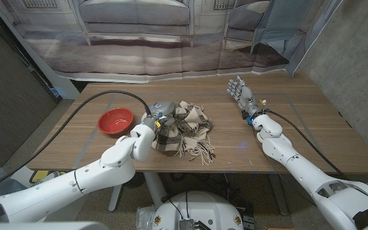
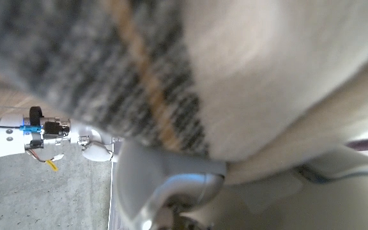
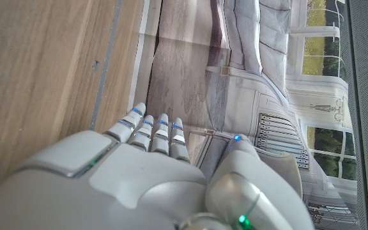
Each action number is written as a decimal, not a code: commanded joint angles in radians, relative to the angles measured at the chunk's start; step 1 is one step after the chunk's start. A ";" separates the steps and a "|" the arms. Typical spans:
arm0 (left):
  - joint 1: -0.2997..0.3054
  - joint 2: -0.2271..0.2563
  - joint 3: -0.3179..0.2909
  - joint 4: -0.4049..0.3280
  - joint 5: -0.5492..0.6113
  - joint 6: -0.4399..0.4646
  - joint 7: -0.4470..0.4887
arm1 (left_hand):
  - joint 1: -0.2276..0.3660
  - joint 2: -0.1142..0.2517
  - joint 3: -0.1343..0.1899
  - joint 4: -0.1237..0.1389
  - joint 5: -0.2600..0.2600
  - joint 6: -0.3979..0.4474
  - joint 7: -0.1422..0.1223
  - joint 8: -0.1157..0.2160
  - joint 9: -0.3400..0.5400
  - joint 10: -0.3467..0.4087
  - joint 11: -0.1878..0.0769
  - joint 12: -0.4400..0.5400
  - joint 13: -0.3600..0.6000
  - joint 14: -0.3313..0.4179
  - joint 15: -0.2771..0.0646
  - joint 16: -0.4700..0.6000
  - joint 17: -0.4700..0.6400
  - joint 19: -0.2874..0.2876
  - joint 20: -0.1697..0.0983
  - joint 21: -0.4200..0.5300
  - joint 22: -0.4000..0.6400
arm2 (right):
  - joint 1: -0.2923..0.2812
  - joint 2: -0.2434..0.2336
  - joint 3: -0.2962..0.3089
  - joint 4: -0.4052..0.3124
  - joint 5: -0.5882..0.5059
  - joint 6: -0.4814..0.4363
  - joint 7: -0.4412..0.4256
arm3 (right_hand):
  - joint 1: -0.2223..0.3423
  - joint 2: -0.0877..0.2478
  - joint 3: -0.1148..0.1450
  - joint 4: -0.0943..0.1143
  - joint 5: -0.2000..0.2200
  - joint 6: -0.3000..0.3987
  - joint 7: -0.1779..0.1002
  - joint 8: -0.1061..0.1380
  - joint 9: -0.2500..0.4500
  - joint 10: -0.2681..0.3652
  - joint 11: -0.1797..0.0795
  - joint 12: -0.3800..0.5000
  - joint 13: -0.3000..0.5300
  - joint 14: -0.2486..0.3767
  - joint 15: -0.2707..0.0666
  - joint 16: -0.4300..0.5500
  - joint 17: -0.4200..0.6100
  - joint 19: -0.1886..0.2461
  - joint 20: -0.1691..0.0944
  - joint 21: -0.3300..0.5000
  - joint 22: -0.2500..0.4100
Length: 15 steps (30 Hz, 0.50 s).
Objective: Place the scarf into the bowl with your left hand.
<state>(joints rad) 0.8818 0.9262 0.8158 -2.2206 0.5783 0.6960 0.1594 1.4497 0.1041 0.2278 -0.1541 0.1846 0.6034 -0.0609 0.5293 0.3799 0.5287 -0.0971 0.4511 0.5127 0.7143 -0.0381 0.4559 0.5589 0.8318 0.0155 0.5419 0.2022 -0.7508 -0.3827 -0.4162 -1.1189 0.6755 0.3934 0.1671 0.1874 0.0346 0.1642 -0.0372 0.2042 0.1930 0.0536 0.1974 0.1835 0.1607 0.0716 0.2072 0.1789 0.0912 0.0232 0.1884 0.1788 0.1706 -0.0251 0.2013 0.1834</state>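
The left robot hand (image 1: 160, 119) sits on the heaped scarf (image 1: 187, 128) mid-worktop — grip not discernible; grasping seems underway. Next: lift it across to the red bowl (image 1: 115, 120) — right robot hand (image 1: 240, 91) idles, fingers extended.

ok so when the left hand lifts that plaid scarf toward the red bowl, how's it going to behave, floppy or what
Probably very floppy: the scarf lies in a crumpled heap of soft folds, so it should sag and drape from the left hand. Its fringe trails loose toward the table edge and may drag. It looks bulkier than the bowl, so parts could spill over the rim.
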 commanded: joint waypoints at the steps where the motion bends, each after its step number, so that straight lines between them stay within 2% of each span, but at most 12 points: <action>1: 0.030 0.046 -0.050 -0.054 -0.035 0.003 0.022 | 0.047 0.051 0.027 0.026 -0.003 0.016 0.002 0.005 0.001 0.013 -0.002 0.002 0.008 0.041 -0.130 0.003 0.008 0.104 -0.113 0.010 0.006 | -0.006 -0.002 -0.003 -0.002 -0.003 -0.001 -0.002 | 0.000 0.006 -0.001 -0.001 0.003 0.007 -0.004 -0.002 0.004 0.008 -0.002 0.005 0.006 0.005 0.000 -0.001 0.004 0.008 0.004 0.004 0.003; 7: 0.032 0.067 -0.053 -0.086 -0.019 0.045 0.000 | 0.044 0.051 0.028 0.028 -0.004 0.021 0.004 0.007 0.001 0.016 -0.002 0.001 0.013 0.044 -0.131 0.004 0.013 0.102 -0.116 0.016 0.006 | -0.001 0.003 -0.006 0.008 -0.003 0.001 0.003 | 0.000 0.006 -0.001 -0.001 0.003 0.007 -0.004 -0.002 0.004 0.008 -0.002 0.004 0.006 0.005 0.000 -0.001 0.004 0.008 0.005 0.004 0.003; 15: 0.042 0.085 -0.077 -0.118 -0.019 0.058 0.016 | 0.043 0.050 0.029 0.028 -0.004 0.024 0.005 0.008 0.000 0.022 -0.003 0.001 0.018 0.049 -0.133 0.005 0.020 0.102 -0.118 0.024 0.006 | 0.003 -0.001 -0.007 0.003 -0.008 0.003 0.005 | 0.000 0.006 -0.001 -0.002 0.003 0.007 -0.004 -0.003 0.004 0.008 -0.003 0.004 0.006 0.006 0.000 -0.001 0.004 0.008 0.004 0.004 0.004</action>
<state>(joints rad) 0.9059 0.9676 0.7754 -2.2711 0.5528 0.7236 0.1726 1.4497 0.1040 0.2278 -0.1541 0.1778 0.6174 -0.0547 0.5332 0.3780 0.5408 -0.0987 0.4510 0.5270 0.7197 -0.0408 0.4523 0.5727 0.8282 0.0112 0.5594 0.2019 -0.7535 -0.3811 -0.4207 -1.1149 0.6744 0.3934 0.1663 0.1874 0.0346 0.1643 -0.0371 0.2042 0.1930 0.0536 0.1974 0.1835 0.1606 0.0716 0.2072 0.1789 0.0912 0.0233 0.1885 0.1788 0.1706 -0.0251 0.2013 0.1835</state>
